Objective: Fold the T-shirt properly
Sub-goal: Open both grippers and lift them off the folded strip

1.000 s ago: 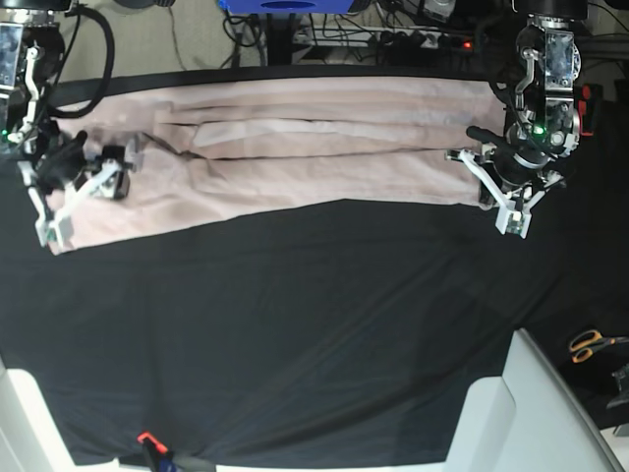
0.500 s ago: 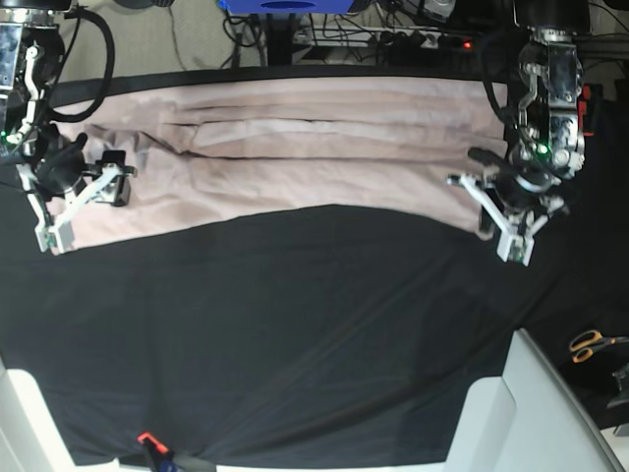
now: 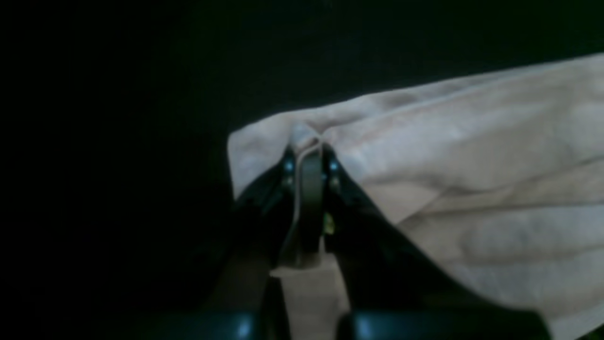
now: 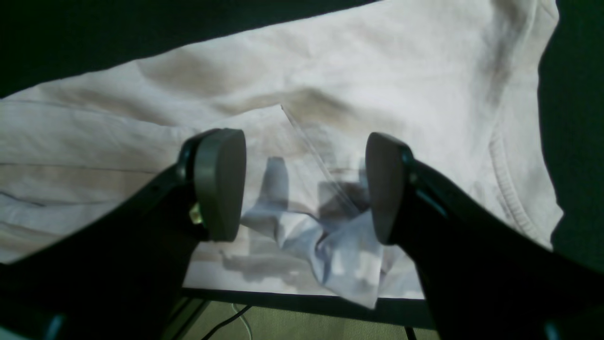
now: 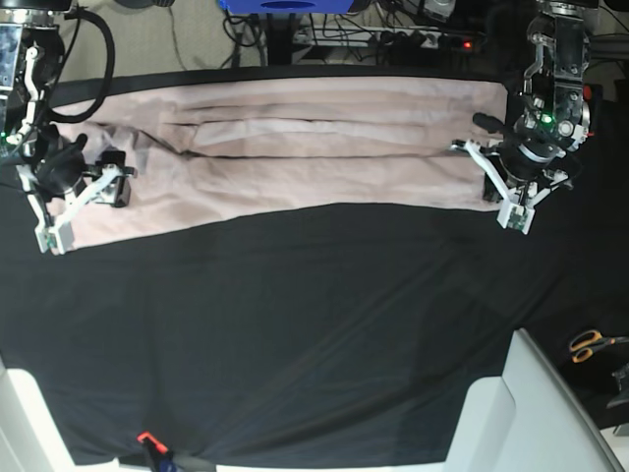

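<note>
The pale pink T-shirt (image 5: 295, 157) lies as a long flattened band along the far side of the black table cloth (image 5: 295, 324). My left gripper (image 5: 501, 206) is at the shirt's right end. In the left wrist view it (image 3: 309, 158) is shut on a pinched edge of the T-shirt (image 3: 472, 156). My right gripper (image 5: 79, 211) is at the shirt's left end. In the right wrist view it (image 4: 302, 186) is open above the T-shirt (image 4: 377, 61), near the ribbed collar (image 4: 505, 174), with a small crumpled bluish-white bit of cloth (image 4: 339, 250) under the jaws.
Orange-handled scissors (image 5: 590, 344) lie at the right edge. A white box-like object (image 5: 511, 413) stands at the front right. An orange clip (image 5: 147, 439) sits on the front edge. Cables and a blue object (image 5: 285, 6) lie beyond the far edge.
My left gripper dipped toward the near side with the shirt's right end, then came back toward the far edge. My right gripper shifted slightly left and stays open.
</note>
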Robot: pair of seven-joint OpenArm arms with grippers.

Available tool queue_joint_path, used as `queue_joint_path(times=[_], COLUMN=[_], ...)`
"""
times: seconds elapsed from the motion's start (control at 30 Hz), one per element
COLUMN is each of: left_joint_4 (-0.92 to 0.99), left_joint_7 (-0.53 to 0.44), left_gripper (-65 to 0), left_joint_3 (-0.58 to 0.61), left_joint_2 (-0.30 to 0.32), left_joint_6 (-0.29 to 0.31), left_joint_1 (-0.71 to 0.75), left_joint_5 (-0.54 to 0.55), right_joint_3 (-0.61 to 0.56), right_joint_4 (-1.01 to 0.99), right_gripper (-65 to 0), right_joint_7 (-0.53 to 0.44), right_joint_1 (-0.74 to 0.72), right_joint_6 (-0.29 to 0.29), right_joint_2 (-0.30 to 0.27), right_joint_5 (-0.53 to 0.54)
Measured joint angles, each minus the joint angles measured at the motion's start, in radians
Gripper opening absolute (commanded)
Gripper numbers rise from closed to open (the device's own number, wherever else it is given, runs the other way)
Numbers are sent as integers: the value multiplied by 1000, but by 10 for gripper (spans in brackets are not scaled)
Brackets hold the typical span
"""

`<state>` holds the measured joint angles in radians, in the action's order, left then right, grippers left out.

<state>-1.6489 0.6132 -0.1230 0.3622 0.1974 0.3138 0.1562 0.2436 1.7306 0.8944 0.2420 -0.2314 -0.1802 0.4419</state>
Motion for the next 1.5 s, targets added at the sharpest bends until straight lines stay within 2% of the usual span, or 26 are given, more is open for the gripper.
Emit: queue_joint_path(times=[0.1,0.17,0.5,0.7,0.8,0.87,1.0,1.17,1.23,1.3,1.33,1.4,1.5], left_joint_4=[0,-3,-8,-8,-12,-21,-79,-136,-170,-212,-237,-271,-271], left_joint_7=[3,2,3,3,-1,0,3,-2,4,0,-6,-8,11], left_gripper=[-650,-650,-650,-650,-540,-505,-505,-520,-573,-650,-650,-650,-650], left_joint_3=[66,82,85,88,92,92,87,91,82,61,31,-50,-174], left_joint_2=[37,38,40,66,74,87,126,184,192,182,168,121,7], left_joint_6=[0,0,0,-4,0,1,74,89,164,235,251,247,246], left_joint_1=[6,13,30,30,36,50,87,148,175,190,203,218,190], left_joint_5=[1,3,2,1,1,1,1,7,4,16,24,18,8], right_joint_3=[0,-4,-3,-3,-3,-3,-3,-3,-3,-3,-3,-3,-3], right_joint_4=[0,0,0,0,0,0,0,-1,-1,-1,-1,-1,-1], right_gripper=[-267,-267,-267,-267,-267,-267,-267,-267,-267,-267,-267,-267,-267], right_joint_7=[0,1,1,1,1,1,2,42,50,49,50,49,51], right_joint_1=[0,2,5,5,5,2,-6,-38,-47,-49,-49,-49,-49], right_joint_6=[0,0,0,5,7,7,8,8,8,8,8,8,8], right_joint_2=[18,21,19,21,20,21,21,21,21,21,21,20,21], right_joint_5=[-2,0,-3,-3,-3,-3,-2,-2,-2,0,-1,-2,0])
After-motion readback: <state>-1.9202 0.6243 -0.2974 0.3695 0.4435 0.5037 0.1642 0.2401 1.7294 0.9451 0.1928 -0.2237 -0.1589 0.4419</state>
